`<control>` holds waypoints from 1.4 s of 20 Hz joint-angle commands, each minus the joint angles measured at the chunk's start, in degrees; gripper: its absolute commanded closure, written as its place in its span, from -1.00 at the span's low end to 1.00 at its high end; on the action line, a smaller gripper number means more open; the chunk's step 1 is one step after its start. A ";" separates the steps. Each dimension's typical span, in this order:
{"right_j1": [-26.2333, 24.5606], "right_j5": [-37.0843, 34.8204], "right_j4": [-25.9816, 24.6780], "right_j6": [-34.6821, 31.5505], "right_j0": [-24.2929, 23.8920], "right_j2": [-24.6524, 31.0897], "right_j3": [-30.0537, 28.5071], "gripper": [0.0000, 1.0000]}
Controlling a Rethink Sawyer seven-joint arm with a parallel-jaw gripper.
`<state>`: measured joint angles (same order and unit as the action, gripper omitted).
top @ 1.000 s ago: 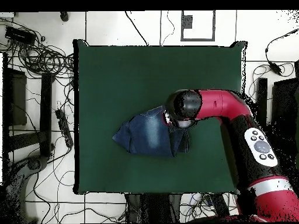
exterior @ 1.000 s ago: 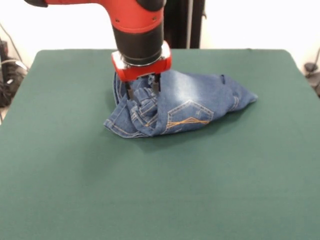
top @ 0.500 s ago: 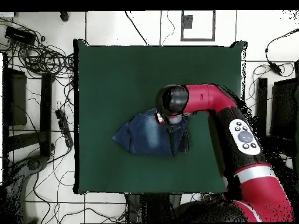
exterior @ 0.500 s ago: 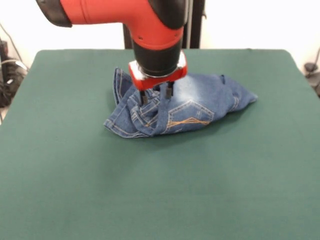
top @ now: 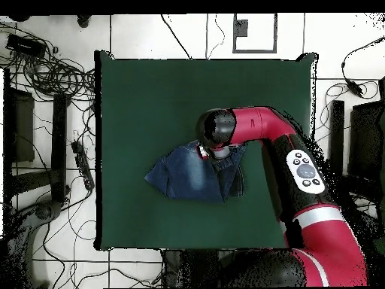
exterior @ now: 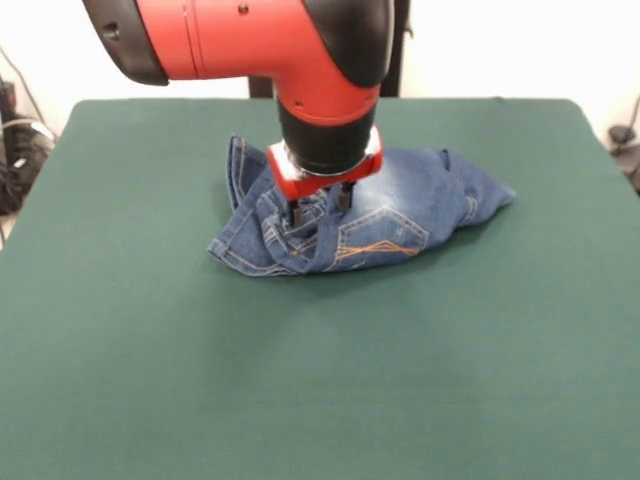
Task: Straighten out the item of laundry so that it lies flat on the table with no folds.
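The red and black arm (exterior: 300, 50) bends down from above, wrist vertical. Its gripper (exterior: 320, 205) points straight down, fingers (exterior: 346, 196) parted fully, tips low.

Green table (exterior: 150, 360), crumpled jeans (exterior: 420, 195) atop

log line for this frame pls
gripper: fingers open, tips at a bunched fold | jeans: crumpled, not flat | table: jeans near middle | stage: grasp not closed
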<state>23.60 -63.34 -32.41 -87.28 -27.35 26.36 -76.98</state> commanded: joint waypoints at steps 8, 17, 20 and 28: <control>4.87 -6.77 -1.48 7.43 1.67 -1.23 -3.20 -1.00; 8.10 -7.64 -0.37 7.70 0.81 -1.10 -6.70 -1.00; 5.56 -6.01 -0.62 7.96 0.43 -0.45 -5.56 -1.00; 2.48 -3.75 -0.67 7.62 0.33 0.15 -4.08 -1.00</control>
<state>31.52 -65.75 -32.60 -87.28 -27.76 24.69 -78.02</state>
